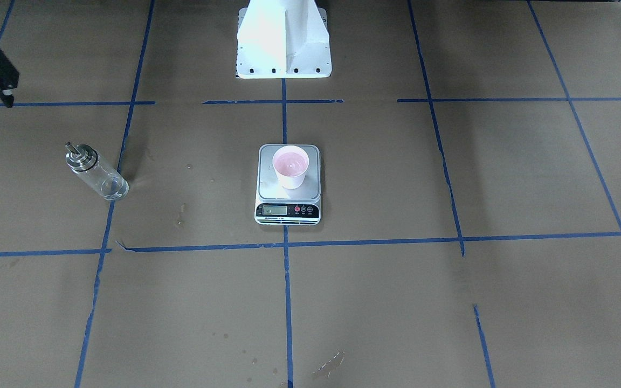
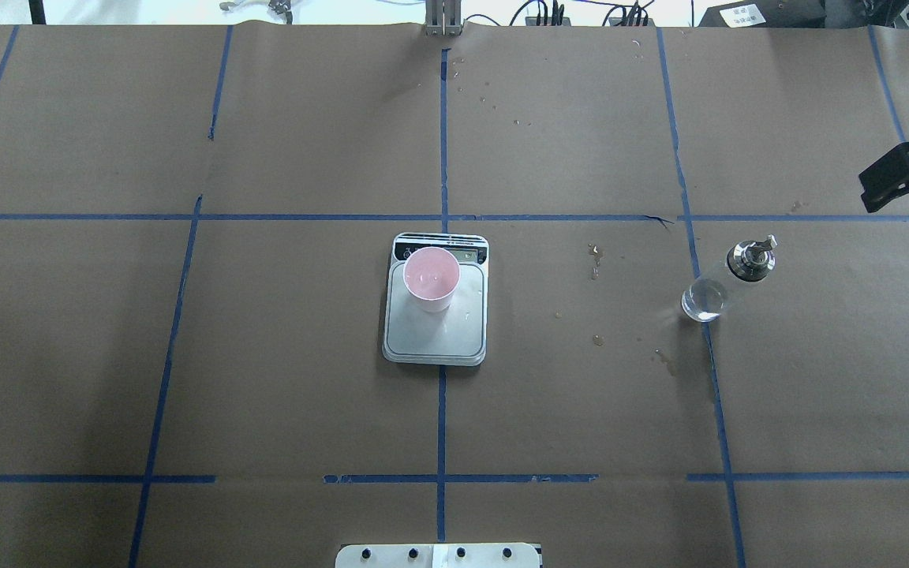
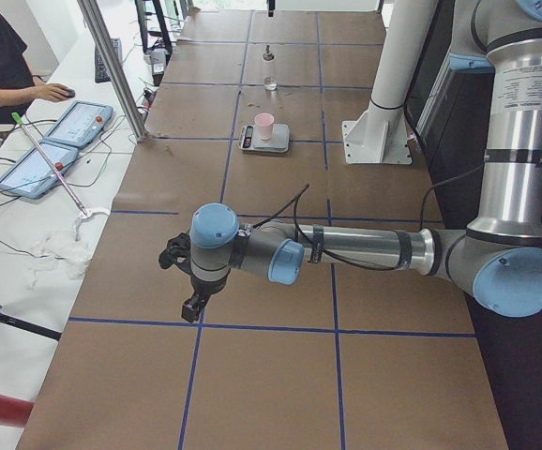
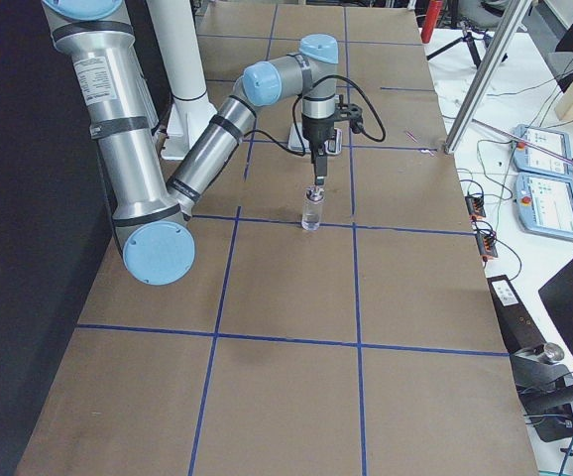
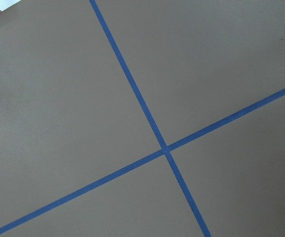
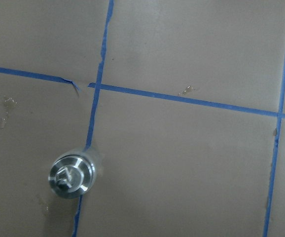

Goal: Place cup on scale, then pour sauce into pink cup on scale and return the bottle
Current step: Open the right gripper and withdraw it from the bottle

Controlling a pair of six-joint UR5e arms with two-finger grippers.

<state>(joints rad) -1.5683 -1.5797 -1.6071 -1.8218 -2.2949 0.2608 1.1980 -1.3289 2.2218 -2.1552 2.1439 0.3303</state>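
Observation:
The pale pink cup (image 1: pixel 290 166) (image 2: pixel 432 278) stands upright on the platform of the silver scale (image 1: pixel 288 207) (image 2: pixel 435 339) at the table's middle. On my right side the clear glass bottle (image 1: pixel 96 171) (image 2: pixel 727 280) stands upright on the paper, with nothing gripping it. Its metal spout (image 6: pixel 71 175) shows from above in the right wrist view. I cannot make out the sauce through the glass. My right gripper (image 1: pixel 4 97) (image 2: pixel 869 193) hangs above and beyond the bottle, its jaws unclear. My left gripper (image 3: pixel 191 305) hovers over bare paper far from the scale; I cannot tell its state.
The white robot pedestal (image 1: pixel 283 43) (image 2: pixel 439 556) stands behind the scale. Wet spots (image 2: pixel 596 260) mark the paper between scale and bottle. Blue tape lines (image 5: pixel 164 148) cross the brown paper. A person (image 3: pixel 4 66) sits at tablets (image 4: pixel 549 198) on the side bench.

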